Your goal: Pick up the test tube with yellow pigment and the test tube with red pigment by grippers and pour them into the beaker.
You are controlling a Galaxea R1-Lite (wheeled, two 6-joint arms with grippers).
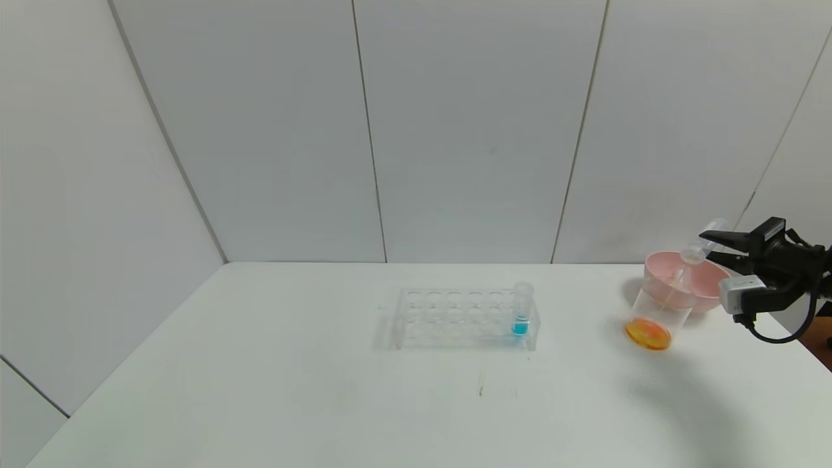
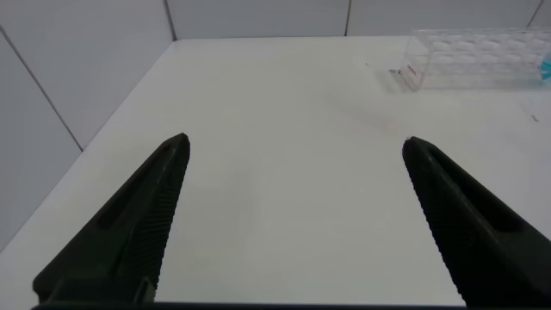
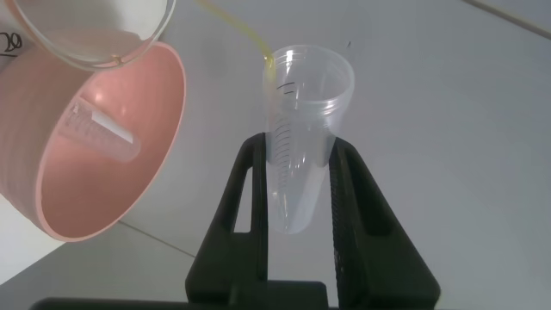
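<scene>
Yellow pigment runs in a thin thread from the lip of the test tube (image 3: 301,129) clamped between the fingers of the right gripper (image 3: 303,185); the tube is tilted mouth-down toward the beaker (image 1: 656,315) at the right side of the table (image 1: 260,390). Dark graduation lines are printed down the tube's wall, but no numbers can be read. The beaker stands just in front of the pink bowl (image 1: 705,279) and holds a shallow layer of orange liquid at its bottom.

Only the right wrist view shows an empty clear tube (image 3: 102,129) lying inside the bowl, and a scrap of black writing at the picture's edge, too cut off to read. The head view shows the clear rack (image 1: 455,318) at mid-table, well apart from the beaker, with a tube of blue liquid (image 1: 521,311) standing upright in its end hole nearest the beaker.

The left gripper (image 2: 297,220) does not appear in the head view. Its own wrist view shows its two black fingers spread wide apart over bare table, with the rack far off and a small red mark on the rack's end, unreadable.
</scene>
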